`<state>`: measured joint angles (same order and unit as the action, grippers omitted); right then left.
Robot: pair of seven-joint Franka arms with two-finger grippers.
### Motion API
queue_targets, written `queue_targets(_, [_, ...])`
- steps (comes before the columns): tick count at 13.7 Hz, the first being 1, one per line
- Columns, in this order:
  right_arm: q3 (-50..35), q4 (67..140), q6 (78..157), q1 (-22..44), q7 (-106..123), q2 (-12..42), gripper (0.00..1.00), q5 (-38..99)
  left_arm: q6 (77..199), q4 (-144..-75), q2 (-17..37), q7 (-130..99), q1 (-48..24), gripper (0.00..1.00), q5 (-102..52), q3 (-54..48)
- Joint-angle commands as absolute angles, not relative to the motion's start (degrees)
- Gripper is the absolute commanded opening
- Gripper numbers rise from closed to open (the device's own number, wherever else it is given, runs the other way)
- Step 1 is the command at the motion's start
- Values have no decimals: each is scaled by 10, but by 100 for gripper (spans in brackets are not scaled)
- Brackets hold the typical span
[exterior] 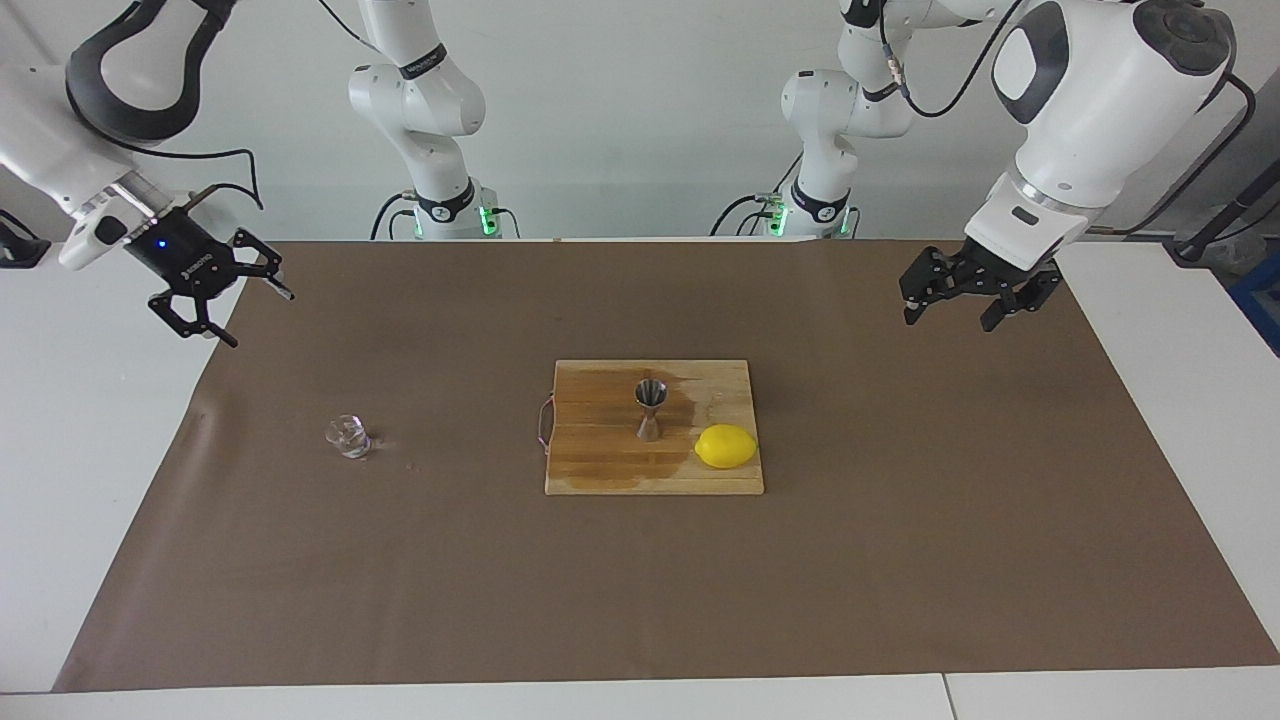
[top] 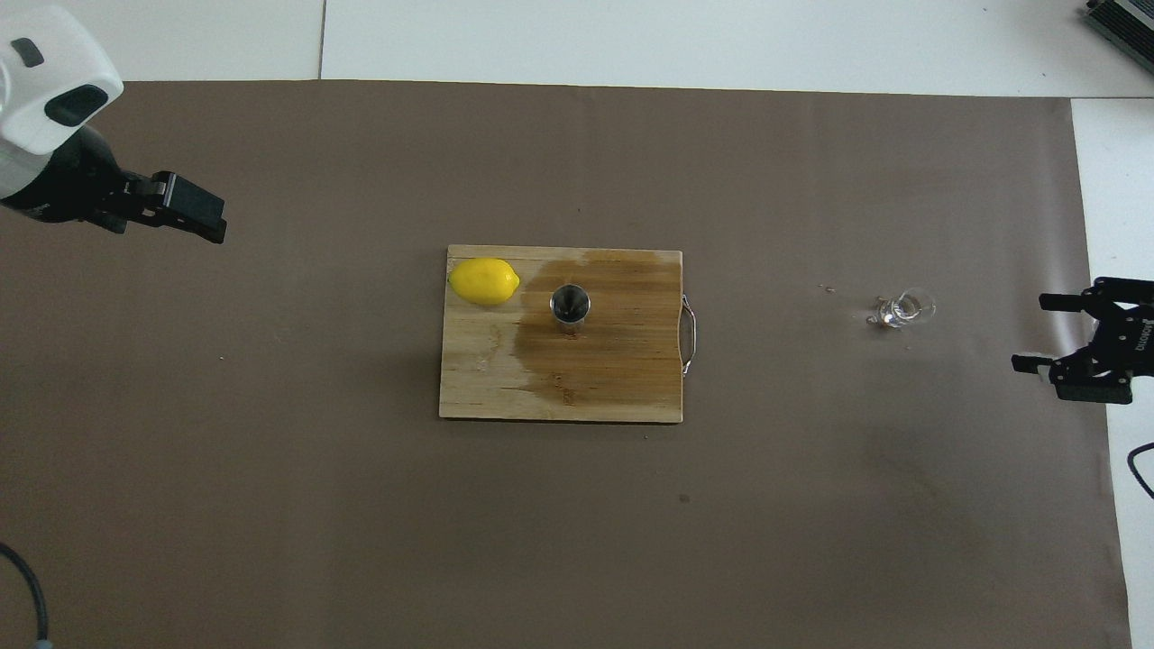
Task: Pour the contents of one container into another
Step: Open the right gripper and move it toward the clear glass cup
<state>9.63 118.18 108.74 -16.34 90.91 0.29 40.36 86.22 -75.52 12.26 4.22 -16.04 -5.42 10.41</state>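
Both grippers hang open, seemingly empty, above the mat.

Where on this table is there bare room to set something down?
Bare brown mat lies between the glass cup and the cutting board, and all along the edge farthest from the robots. Only the board is crowded, with the jigger and lemon.

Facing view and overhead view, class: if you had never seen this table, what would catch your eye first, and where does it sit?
The yellow lemon stands out most, lying on the wooden cutting board mid-table, beside the upright steel jigger on a dark wet patch. The tiny clear glass cup stands alone on the brown mat toward the right arm's end. The left gripper and right gripper both hang open and empty over the mat's ends.
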Motion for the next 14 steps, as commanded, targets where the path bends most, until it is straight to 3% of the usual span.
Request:
queue_targets(1, [91,1188,1051,-185,975,3,100,425,864,-843,60,50,-163,100,-41,104])
queue_targets(6, [91,1186,1081,-178,962,22,100,449,918,-933,17,52,-100,100,-40,36])
queue_targets(10, [91,1175,1058,-186,1041,50,100,481,918,-935,15,51,-14,100,-40,-53])
queue_targets(14, [91,1151,1051,-193,1137,88,100,486,915,-943,11,50,-15,100,-39,-47])
